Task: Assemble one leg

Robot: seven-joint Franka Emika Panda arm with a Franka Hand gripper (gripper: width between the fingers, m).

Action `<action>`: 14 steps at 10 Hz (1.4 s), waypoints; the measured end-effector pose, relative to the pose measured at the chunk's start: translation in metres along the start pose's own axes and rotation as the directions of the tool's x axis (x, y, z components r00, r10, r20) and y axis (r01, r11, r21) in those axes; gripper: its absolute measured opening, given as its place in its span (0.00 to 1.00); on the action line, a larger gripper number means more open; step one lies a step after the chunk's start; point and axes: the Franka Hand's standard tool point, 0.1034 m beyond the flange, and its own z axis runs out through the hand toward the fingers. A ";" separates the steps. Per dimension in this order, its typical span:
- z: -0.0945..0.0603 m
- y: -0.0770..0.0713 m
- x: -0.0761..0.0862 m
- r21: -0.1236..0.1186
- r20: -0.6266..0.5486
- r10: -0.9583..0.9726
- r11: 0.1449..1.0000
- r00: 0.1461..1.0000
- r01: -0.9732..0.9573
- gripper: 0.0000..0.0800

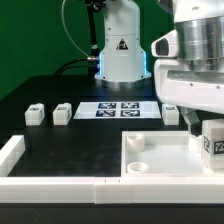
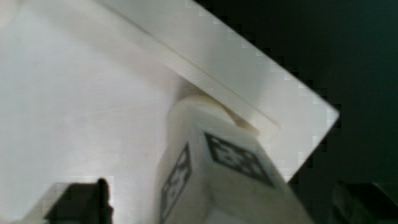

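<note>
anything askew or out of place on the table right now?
Nothing stands out. Two loose legs lie on their sides at the exterior view's left of the marker board. The tray lies flat by the rails. The pincer is letting go of another leg standing upright on the tray's right side.

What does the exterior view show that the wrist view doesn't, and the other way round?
Only the exterior view: the robot's base, the marker board, three spare legs and the white border rails. Only the wrist view: tags on the leg up close, and both dark claw fingers. Both: the leg beneath the claw, at a corner of the white tray.
</note>
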 end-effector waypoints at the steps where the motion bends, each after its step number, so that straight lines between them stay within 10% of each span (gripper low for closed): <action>1: 0.000 0.002 0.002 -0.001 -0.001 -0.117 0.993 0.993 0.117 0.80; 6: -0.003 0.004 0.010 -0.044 0.006 -0.702 0.711 0.712 0.702 0.81; 8: -0.003 0.004 0.009 -0.042 0.005 -0.670 0.742 0.743 0.669 0.46; 12: -0.002 0.002 0.008 -0.044 -0.007 -0.207 0.977 0.978 0.207 0.36; 14: 0.000 0.001 0.012 -0.071 0.004 0.251 0.966 0.968 -0.250 0.36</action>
